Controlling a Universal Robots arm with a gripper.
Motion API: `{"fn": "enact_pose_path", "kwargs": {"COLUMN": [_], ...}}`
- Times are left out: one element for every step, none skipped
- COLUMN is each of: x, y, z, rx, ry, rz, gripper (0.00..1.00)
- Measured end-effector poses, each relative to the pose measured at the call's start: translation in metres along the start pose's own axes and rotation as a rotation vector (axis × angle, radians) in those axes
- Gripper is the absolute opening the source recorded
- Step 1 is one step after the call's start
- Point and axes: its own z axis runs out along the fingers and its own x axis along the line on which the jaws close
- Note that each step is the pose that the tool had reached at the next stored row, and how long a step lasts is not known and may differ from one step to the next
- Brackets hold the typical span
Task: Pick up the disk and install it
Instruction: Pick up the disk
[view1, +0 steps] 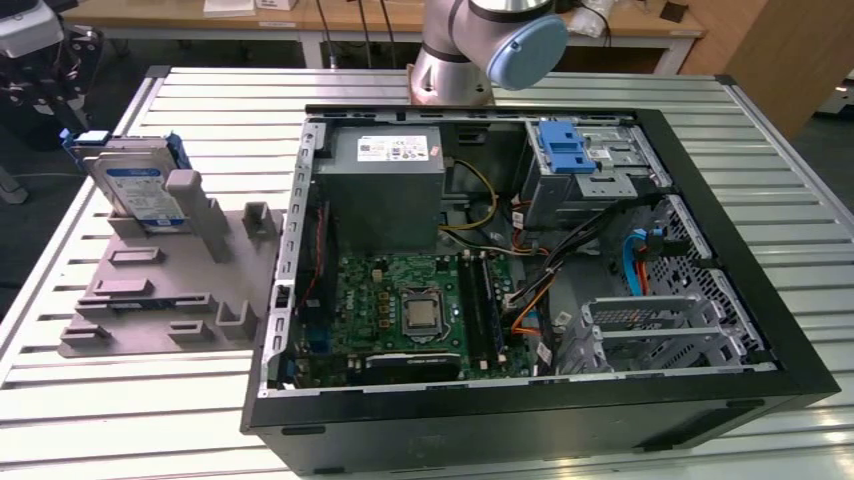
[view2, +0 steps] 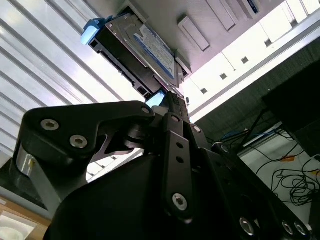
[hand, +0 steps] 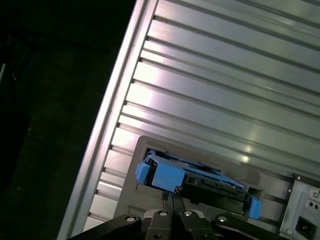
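Ribbed aluminium slats form the table (view1: 120, 430), which carries an open black computer case (view1: 534, 425) and, toward the exterior view's left, a grey moulded fixture (view1: 147, 290). The disk (view1: 140, 190) stands on edge in an upright slot of that fixture, outside the case and well apart from it, with its white-and-blue label facing the camera and blue rails on its sides. In the first wrist view the gripper (hand: 169, 194) has its fingers drawn together into a narrow tip just beside the blue rail at one end of the disk (hand: 210, 180); whether the tip touches the rail cannot be told. The second wrist view sees the same closeness from the side: the gripper (view2: 170, 97) reaches up to the lower end of the disk (view2: 145, 47), whose label shows there. The exterior view adds the case interior: a green motherboard (view1: 400, 300), a grey metal box (view1: 387, 190) with a white sticker, a blue latch (view1: 567, 145) and the arm's base (view1: 467, 50) behind the case.
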Motion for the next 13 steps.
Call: {"fn": "enact_pose_path", "kwargs": {"x": [0.0, 0.0, 0.0, 0.0, 0.0, 0.0, 0.0, 0.0, 0.0, 0.0, 0.0, 0.0, 0.0], "y": [0.0, 0.0, 0.0, 0.0, 0.0, 0.0, 0.0, 0.0, 0.0, 0.0, 0.0, 0.0, 0.0], "z": [0.0, 0.0, 0.0, 0.0, 0.0, 0.0, 0.0, 0.0, 0.0, 0.0, 0.0, 0.0, 0.0], "rx": [-0.0001, -0.0001, -0.0001, -0.0002, -0.0003, -0.0004, -0.0005, -0.0007, -0.0008, -0.001, -0.0011, -0.0012, -0.0013], "ry": [0.0, 0.0002, 0.0003, 0.0004, 0.0006, 0.0007, 0.001, 0.0013, 0.0015, 0.0018, 0.002, 0.0023, 0.0025], "rz": [-0.002, -0.005, -0.007, -0.01, -0.013, -0.018, -0.024, -0.03, -0.036, -0.042, -0.048, -0.053, -0.058], "gripper": [0.11, 0.11, 0.11, 0.11, 0.11, 0.11, 0.11, 0.11, 0.11, 0.11, 0.11, 0.11, 0.11]}}
